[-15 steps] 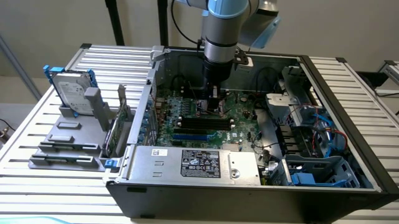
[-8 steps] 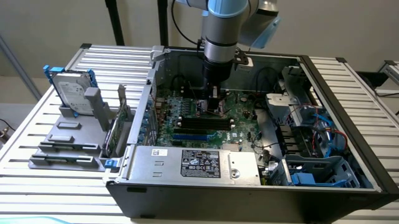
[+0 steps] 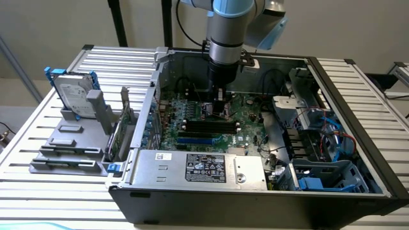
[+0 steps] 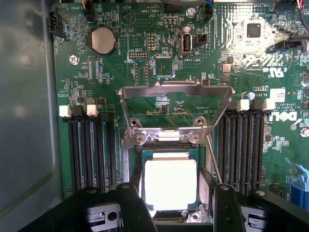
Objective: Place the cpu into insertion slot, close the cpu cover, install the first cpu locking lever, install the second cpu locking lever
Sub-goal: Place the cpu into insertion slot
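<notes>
While the gripper (image 4: 177,191) holds its fingers (image 4: 131,205) spread wide, gripping nothing, they straddle the cpu (image 4: 170,183), which lies flat in the insertion slot (image 4: 169,148). It looks light, stiff and fragile underneath, so I'd take it by opposite edges only. Beyond it, the cpu cover (image 4: 176,89) stands flipped open, with memory slots (image 4: 91,150) on either side.

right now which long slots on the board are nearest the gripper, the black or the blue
The black slots, right beside the gripper; the blue slots lie beyond them, nearer the power supply.
</notes>
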